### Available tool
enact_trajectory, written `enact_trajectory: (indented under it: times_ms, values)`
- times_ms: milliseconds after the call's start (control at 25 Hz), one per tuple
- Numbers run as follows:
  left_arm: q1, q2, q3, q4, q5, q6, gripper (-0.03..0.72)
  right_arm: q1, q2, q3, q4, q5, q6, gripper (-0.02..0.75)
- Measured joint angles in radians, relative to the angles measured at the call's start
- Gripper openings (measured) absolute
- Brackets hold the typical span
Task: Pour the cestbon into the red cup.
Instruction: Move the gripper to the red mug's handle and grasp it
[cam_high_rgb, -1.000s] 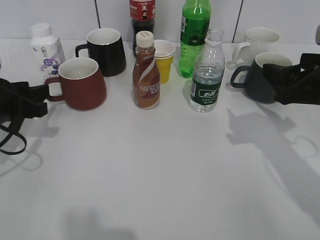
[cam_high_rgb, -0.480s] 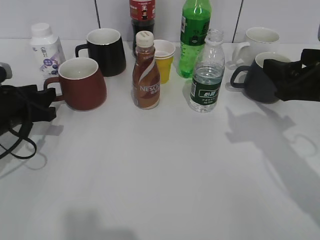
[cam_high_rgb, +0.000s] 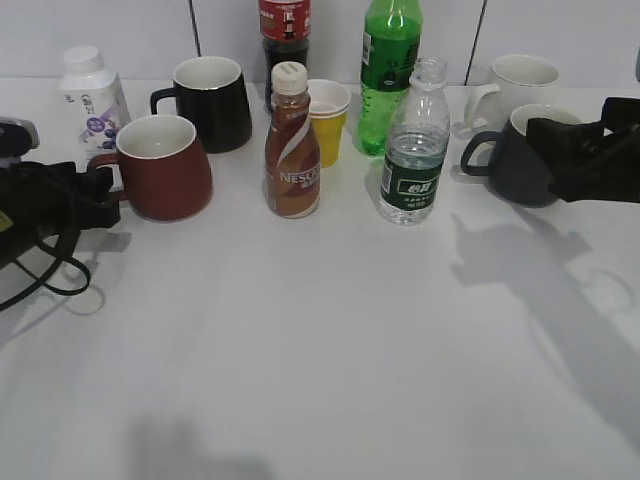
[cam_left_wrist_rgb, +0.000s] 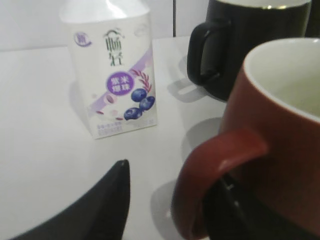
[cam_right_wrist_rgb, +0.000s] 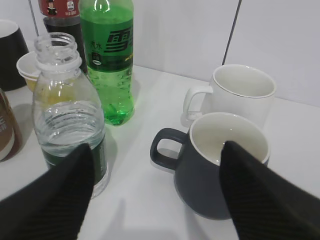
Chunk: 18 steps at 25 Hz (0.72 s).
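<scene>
The cestbon (cam_high_rgb: 412, 150), a clear capless bottle with a dark green label, stands upright right of centre; it also shows in the right wrist view (cam_right_wrist_rgb: 67, 115). The red cup (cam_high_rgb: 165, 168) stands at the left with its handle pointing left, and fills the right of the left wrist view (cam_left_wrist_rgb: 280, 145). My left gripper (cam_high_rgb: 100, 190) is open at the handle (cam_left_wrist_rgb: 215, 170); one finger is left of the loop and the other lies inside it. My right gripper (cam_high_rgb: 545, 140) is open and empty, hovering right of the cestbon, over a dark grey mug.
A black mug (cam_high_rgb: 212, 102), a brown Nescafe bottle (cam_high_rgb: 292, 150), a yellow cup (cam_high_rgb: 328, 120), a bright green soda bottle (cam_high_rgb: 388, 70) and a white milk bottle (cam_high_rgb: 92, 95) stand around. A dark grey mug (cam_right_wrist_rgb: 225, 165) and a white mug (cam_right_wrist_rgb: 240, 95) sit at the right.
My left gripper has moved right, up to the red cup's handle. The right arm has barely moved. The bottles and cups stand as before.
</scene>
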Motion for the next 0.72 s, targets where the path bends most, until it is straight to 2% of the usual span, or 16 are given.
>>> enact_trajectory:
  times_ms: [160,280,440,720]
  values:
    - [0.000,0.023,-0.033,0.000,0.004,0.000,0.352,0.000,0.000,0.000,0.000,0.000,0.000,0.586]
    - [0.000,0.037,-0.060,0.000,0.006,0.000,0.321,0.000,0.000,0.000,0.000,0.000,0.000,0.586]
    - [0.000,0.083,-0.110,0.006,0.001,0.000,0.235,0.000,0.000,0.000,0.000,0.000,0.000,0.586]
    - [0.001,0.142,-0.180,0.087,0.003,0.007,0.057,0.000,0.000,0.000,-0.020,0.000,0.000,0.586]
